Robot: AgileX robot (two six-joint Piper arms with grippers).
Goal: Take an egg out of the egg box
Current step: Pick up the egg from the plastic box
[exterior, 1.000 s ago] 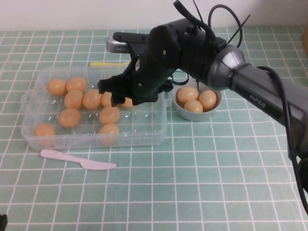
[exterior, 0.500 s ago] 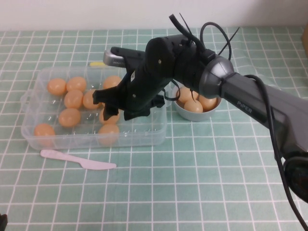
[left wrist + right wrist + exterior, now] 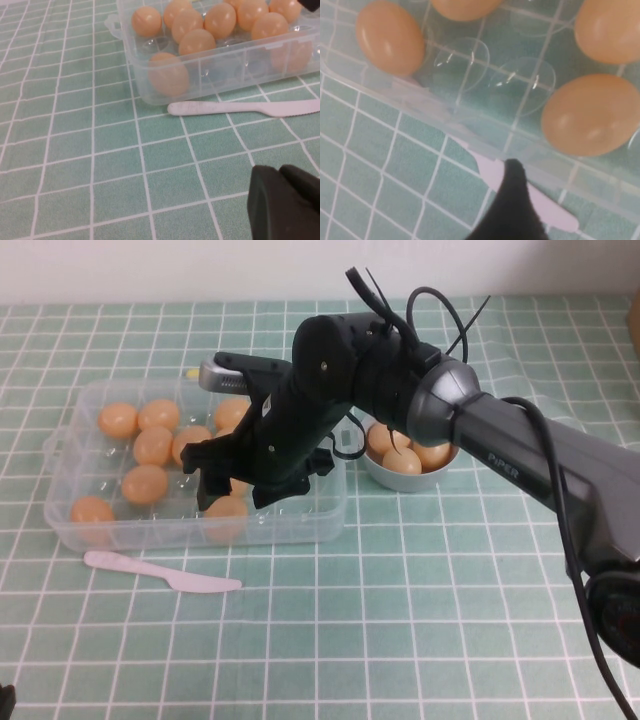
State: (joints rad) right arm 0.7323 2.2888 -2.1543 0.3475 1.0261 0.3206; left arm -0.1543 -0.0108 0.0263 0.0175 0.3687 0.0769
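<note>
Now at reach stage: right gripper [image 3: 232, 483] low over clear plastic rectangular egg box [image 3: 70, 527], closure indiscernible; small orange-tan egg [image 3: 226, 510] ungrasped; left gripper [image 3: 285, 202] parked, closure unclear.

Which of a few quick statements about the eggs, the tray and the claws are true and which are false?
1. The right claw is over the egg box. True.
2. The grey bowl is empty. False: it holds eggs.
3. A white plastic knife lies on the table outside the box. True.
4. The left claw is inside the box. False: it is low over the cloth, apart from the box.
</note>
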